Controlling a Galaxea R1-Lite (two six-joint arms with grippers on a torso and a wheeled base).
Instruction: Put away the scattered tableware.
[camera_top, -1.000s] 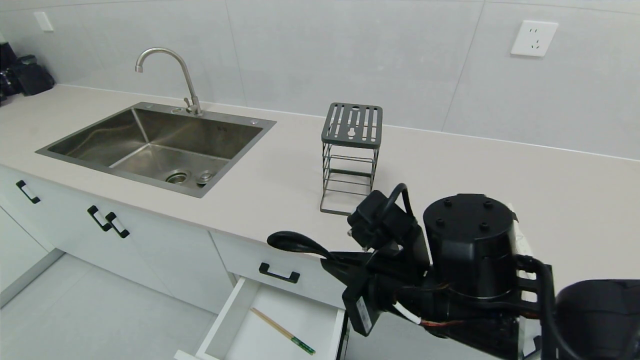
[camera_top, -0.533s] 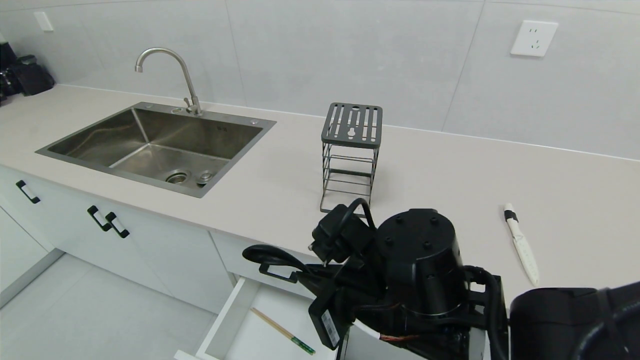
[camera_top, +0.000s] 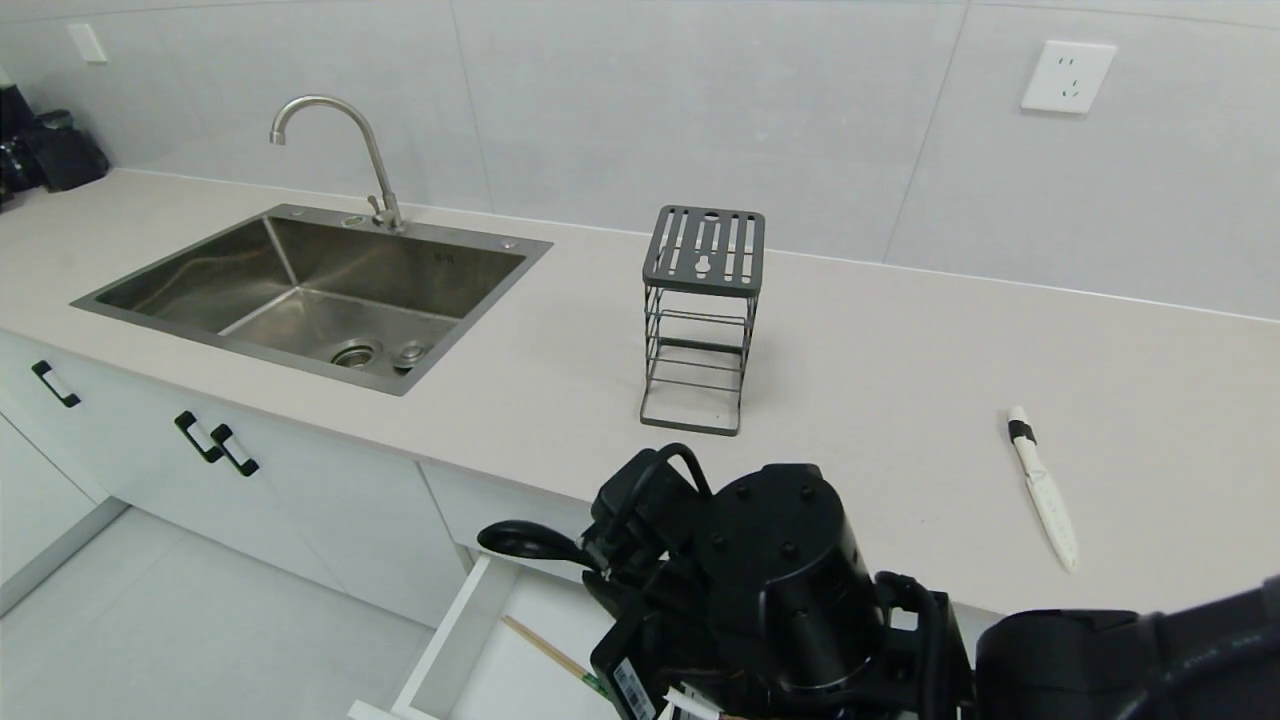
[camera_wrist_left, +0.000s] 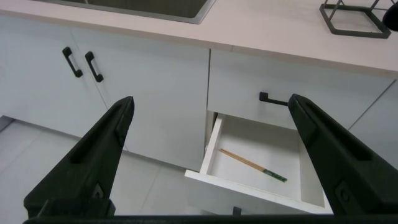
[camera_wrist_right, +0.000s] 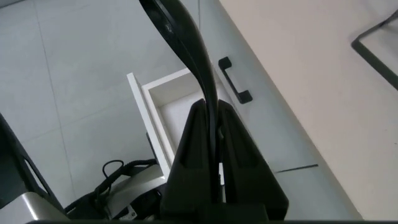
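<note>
as drawer (camera_wrist_left: 212, 148) gapes, right end effector (camera_wrist_right: 209, 115) grips spoon (camera_wrist_right: 179, 36)

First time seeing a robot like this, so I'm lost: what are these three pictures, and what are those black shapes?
It is a two-armed robot tidying a kitchen. The wide picture comes from a camera on its head; the other two from cameras on its wrists. The black prongs are the left gripper, open and empty. The right gripper is clamped on a black spoon, above an open drawer that holds chopsticks. On the counter, right of the sink, are a wire rack and a white knife.
</note>
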